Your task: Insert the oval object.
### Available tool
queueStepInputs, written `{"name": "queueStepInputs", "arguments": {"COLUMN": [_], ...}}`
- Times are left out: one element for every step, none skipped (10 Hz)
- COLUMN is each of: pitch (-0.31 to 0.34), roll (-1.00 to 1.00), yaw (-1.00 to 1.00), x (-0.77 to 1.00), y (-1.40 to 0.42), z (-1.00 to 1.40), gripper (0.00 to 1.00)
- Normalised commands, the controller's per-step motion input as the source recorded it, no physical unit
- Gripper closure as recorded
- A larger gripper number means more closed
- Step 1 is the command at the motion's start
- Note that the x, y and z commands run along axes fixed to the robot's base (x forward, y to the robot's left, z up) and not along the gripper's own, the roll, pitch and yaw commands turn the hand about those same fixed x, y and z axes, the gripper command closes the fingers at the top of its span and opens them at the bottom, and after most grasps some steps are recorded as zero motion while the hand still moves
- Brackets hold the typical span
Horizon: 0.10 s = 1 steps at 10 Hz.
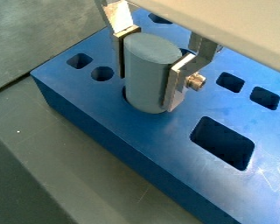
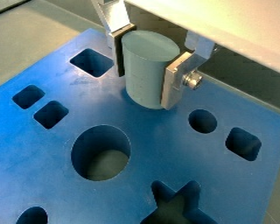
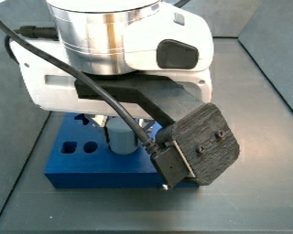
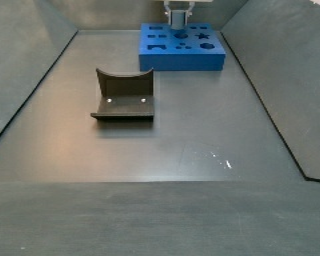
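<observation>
The oval object [image 1: 149, 61], a pale whitish-blue upright peg, stands between the fingers of my gripper [image 1: 147, 80] over the blue board [image 1: 119, 140]. The silver fingers [image 1: 178, 83] press on both of its sides, so the gripper is shut on it. Its lower end meets the board, where a dark hole rim shows around it. Both wrist views show the peg [image 2: 146, 61], the gripper [image 2: 147, 72] and the board [image 2: 60, 87]. In a side view the gripper [image 4: 178, 15] is over the board [image 4: 183, 55] at the far end.
The board has several open holes: a large rectangular hole [image 1: 222, 140], a round hole [image 2: 101, 150] and a star-shaped hole [image 2: 178, 201]. A dark block with a curved notch [image 4: 123, 95] stands on the grey floor mid-table. Grey walls enclose the floor.
</observation>
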Motion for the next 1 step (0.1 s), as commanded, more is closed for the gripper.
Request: {"name": "queueStepInputs", "arguments": {"pitch": [0.000], "roll": [0.00], "yaw": [0.00], "x": [0.00], "y": [0.00], "z": [0.00], "gripper": [1.00]}}
